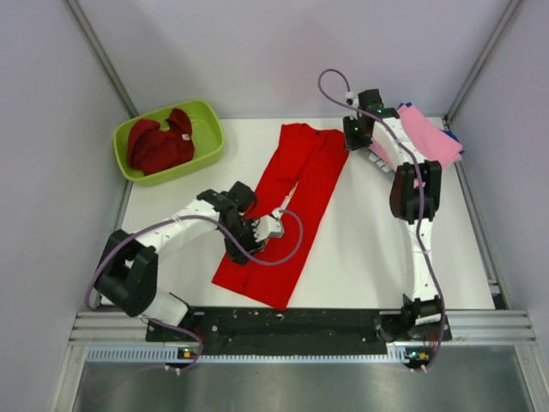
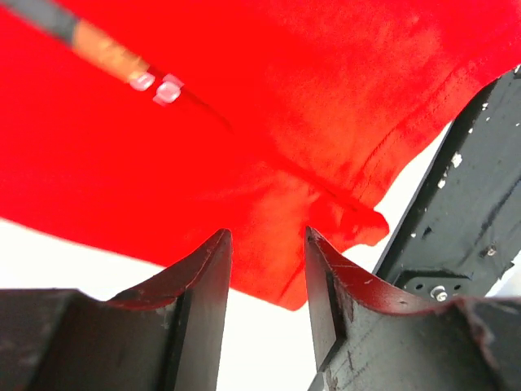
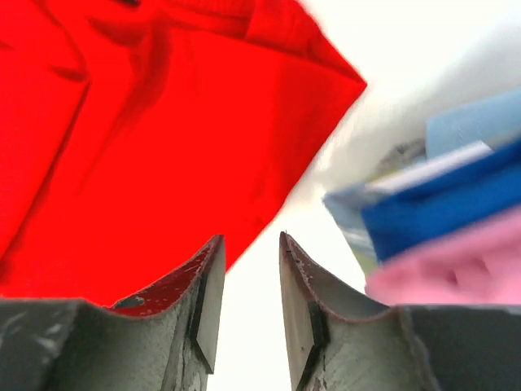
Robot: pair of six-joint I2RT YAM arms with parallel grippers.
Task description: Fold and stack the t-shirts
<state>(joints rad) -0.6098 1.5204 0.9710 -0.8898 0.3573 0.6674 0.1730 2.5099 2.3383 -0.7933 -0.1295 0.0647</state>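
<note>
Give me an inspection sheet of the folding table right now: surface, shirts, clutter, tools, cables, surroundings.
Surface: white table, flat.
Job's things: bright red t-shirt laid out as a long strip mid-table; dark red t-shirt bunched in the tub; pink t-shirt on blue t-shirts, far right corner.
Clutter: lime-green tub, far left.
Grippers: left tool open over the bright red t-shirt; right tool open, nothing between its jaws, by that shirt's far corner.
Cables: purple cable loops over the bright red t-shirt.
Surroundings: grey walls; metal rail at the near edge.
</note>
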